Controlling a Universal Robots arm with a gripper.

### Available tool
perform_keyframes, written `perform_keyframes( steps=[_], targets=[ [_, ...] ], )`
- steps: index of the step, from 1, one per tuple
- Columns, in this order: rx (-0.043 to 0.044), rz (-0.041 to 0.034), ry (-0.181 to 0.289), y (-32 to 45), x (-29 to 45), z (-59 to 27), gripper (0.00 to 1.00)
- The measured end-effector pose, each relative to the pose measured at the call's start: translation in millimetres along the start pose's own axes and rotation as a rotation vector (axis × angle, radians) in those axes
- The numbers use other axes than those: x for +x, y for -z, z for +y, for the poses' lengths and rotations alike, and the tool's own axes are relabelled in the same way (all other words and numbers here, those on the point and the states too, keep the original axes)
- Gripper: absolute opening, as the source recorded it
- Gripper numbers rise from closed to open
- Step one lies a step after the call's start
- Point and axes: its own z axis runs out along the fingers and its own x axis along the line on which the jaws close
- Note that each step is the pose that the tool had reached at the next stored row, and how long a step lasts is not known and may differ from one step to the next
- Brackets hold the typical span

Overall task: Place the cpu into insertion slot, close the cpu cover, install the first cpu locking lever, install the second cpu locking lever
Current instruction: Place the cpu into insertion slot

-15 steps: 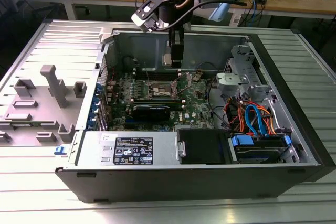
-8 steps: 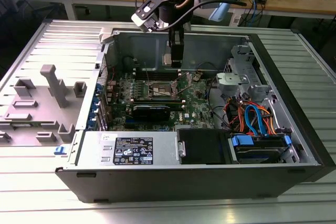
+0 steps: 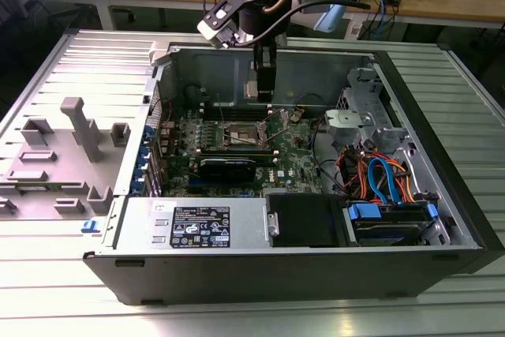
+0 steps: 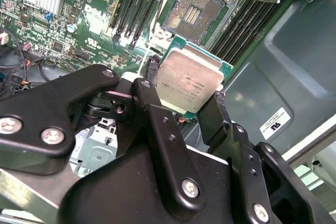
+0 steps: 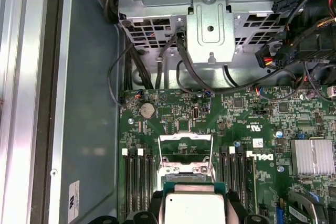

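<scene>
On the ribbed surface (image 3: 237,317) lies an open computer case (image 3: 316,270), its green board (image 3: 304,147) facing up. The tool (image 3: 263,91) grips the silver chip (image 4: 188,80) by two edges, clear of the board and near the bare socket (image 4: 193,13), whose cover (image 5: 185,137) stands raised.

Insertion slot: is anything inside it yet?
Nothing sits inside the insertion slot; its bare contact field shows in the second wrist view. The cpu, clamped in the gripper, is held clear of it and covers the slot's near corner.
</scene>
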Motion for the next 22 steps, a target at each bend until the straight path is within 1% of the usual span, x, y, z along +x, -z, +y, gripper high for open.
perform_keyframes(
  steps=[5,19,21,22],
  targets=[
    [-0.0002,-0.0030,-0.033,-1.4,-0.1,-0.4,0.55],
    [-0.0003,-0.0032,-0.038,-1.5,-0.1,-0.4,0.55],
    [-0.0003,-0.0029,-0.033,-1.7,0.0,-0.4,0.55],
    [-0.0003,-0.0011,-0.021,-2.9,0.0,-0.5,0.55]
  ],
)
